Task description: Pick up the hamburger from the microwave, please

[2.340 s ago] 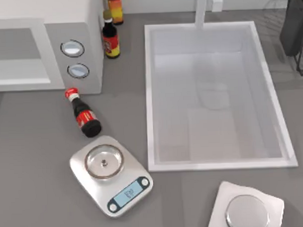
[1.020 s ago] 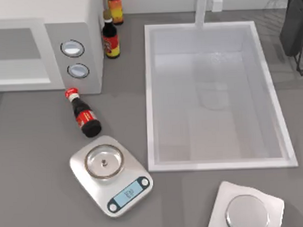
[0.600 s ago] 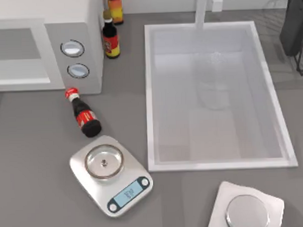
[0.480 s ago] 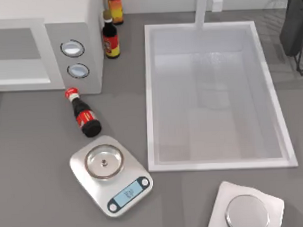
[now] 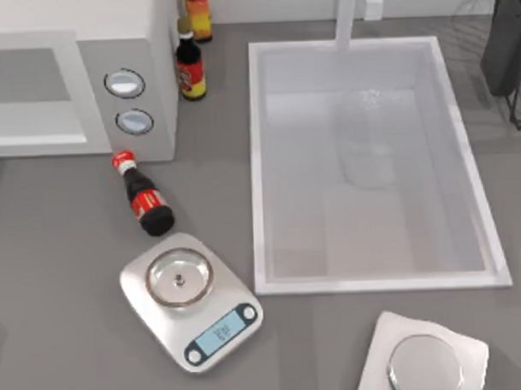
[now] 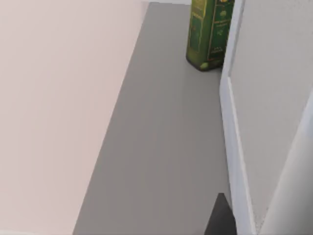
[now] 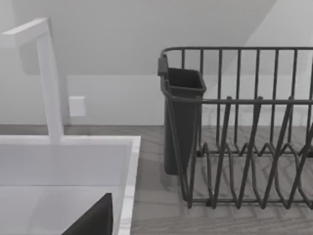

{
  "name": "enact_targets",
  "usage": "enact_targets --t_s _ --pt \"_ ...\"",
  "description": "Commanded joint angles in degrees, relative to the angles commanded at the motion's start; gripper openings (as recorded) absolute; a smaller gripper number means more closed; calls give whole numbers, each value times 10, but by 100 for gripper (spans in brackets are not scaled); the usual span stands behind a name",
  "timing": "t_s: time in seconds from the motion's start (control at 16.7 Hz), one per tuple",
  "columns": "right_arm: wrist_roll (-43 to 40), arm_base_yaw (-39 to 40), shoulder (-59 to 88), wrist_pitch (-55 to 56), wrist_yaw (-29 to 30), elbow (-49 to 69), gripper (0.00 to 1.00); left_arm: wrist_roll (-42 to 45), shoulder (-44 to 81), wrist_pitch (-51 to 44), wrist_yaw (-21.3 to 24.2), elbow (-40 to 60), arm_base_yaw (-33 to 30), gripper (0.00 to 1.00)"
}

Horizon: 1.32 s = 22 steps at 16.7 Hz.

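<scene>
The white microwave (image 5: 77, 82) stands at the back left of the counter, with its grey-windowed door facing forward and looking closed. Two round silver dials (image 5: 125, 82) sit on its grey panel. The hamburger is hidden. In the left wrist view a white wall of the microwave (image 6: 274, 98) rises close beside a dark part of my left gripper (image 6: 220, 218). In the right wrist view a dark part of my right gripper (image 7: 93, 220) hangs over the sink's (image 7: 63, 166) far right corner, near the dish rack (image 7: 244, 127).
A dark sauce bottle (image 5: 143, 195) lies in front of the microwave, and two bottles (image 5: 188, 65) stand at its right. A silver scale (image 5: 191, 300) sits front left, another (image 5: 425, 360) front right. The sink (image 5: 258, 169) fills the middle. A green bottle (image 6: 209, 34) stands behind the microwave.
The faint shading in the sink basin shifts a little, and a faint shadow appears on the counter at the lower left edge. The objects on the counter stay where they were.
</scene>
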Motion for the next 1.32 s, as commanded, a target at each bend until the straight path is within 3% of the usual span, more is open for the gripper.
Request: enact_targets --t_s 0.3,0.6,0.9,1.32 --pt "0 0 0 0 0 0 100 49 -2 -6 -16 3 -19 0" --pt "0 0 0 0 0 0 100 249 -10 -30 -78 16 -89 0" --pt "0 0 0 0 0 0 100 597 -23 -67 -171 36 -193 0" --pt "0 0 0 0 0 0 100 1284 -50 -128 -330 73 -370 0"
